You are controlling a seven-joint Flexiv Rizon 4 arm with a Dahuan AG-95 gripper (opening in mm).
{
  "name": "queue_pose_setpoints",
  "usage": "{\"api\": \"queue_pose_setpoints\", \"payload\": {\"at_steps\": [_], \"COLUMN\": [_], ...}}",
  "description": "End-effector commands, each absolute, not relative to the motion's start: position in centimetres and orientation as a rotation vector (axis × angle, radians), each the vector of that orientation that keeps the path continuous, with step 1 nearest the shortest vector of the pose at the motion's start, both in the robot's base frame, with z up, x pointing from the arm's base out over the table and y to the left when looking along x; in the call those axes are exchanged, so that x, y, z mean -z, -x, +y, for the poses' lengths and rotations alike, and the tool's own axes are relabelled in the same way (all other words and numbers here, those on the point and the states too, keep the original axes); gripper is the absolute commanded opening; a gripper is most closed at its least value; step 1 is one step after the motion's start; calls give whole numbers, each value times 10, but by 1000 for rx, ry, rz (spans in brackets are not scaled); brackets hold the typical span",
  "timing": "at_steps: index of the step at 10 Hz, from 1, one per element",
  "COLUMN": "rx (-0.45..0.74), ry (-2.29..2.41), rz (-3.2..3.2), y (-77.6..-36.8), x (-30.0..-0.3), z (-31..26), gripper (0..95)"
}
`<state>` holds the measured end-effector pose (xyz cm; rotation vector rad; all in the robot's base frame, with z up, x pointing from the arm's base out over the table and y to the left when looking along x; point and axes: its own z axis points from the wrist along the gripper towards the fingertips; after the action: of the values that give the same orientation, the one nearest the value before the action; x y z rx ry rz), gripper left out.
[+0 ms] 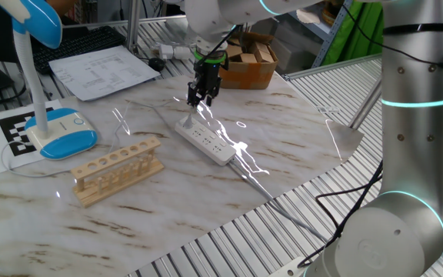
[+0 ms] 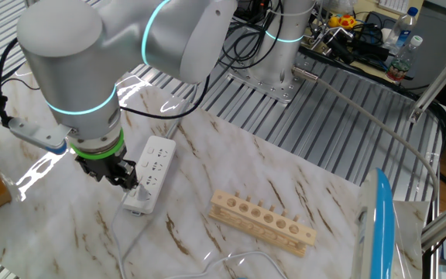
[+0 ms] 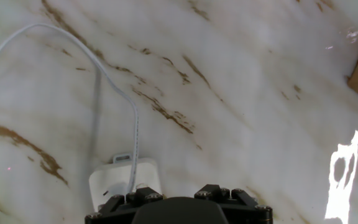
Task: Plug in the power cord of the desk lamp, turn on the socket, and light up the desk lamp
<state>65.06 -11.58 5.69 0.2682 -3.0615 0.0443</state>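
Desk lamp [image 1: 48, 115]: head cut off by the top edge in one fixed view; only a blue edge-on sliver at the right border in the other fixed view.
Socket [image 2: 152, 172]: near end partly covered by the gripper in the other fixed view; only a white corner showing in the hand view, the rest hidden behind the hand's black body.
Gripper [image 1: 199, 98]: fingertips out of sight in the hand view; jaws partly open in both fixed views.
Power cord [image 3: 114, 81]: runs off the left edge in the hand view; far end unseen.
Plug at cord's end: white, visible at the socket in both fixed views.
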Motion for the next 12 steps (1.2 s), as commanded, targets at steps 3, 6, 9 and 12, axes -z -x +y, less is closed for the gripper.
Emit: {"api": "queue_pose_setpoints", "payload": {"at_steps": [3, 6, 9, 12], "rx": [-30, -19, 16, 48], "ry": [-249, -207, -146, -136], "rz": [-3064, -3063, -3067, -3074], "y": [-648, -648, -648, -648], "x": [-58, -58, -58, -58], "z": [-116, -116, -116, -116], "gripper": [570, 570, 570, 570]}}
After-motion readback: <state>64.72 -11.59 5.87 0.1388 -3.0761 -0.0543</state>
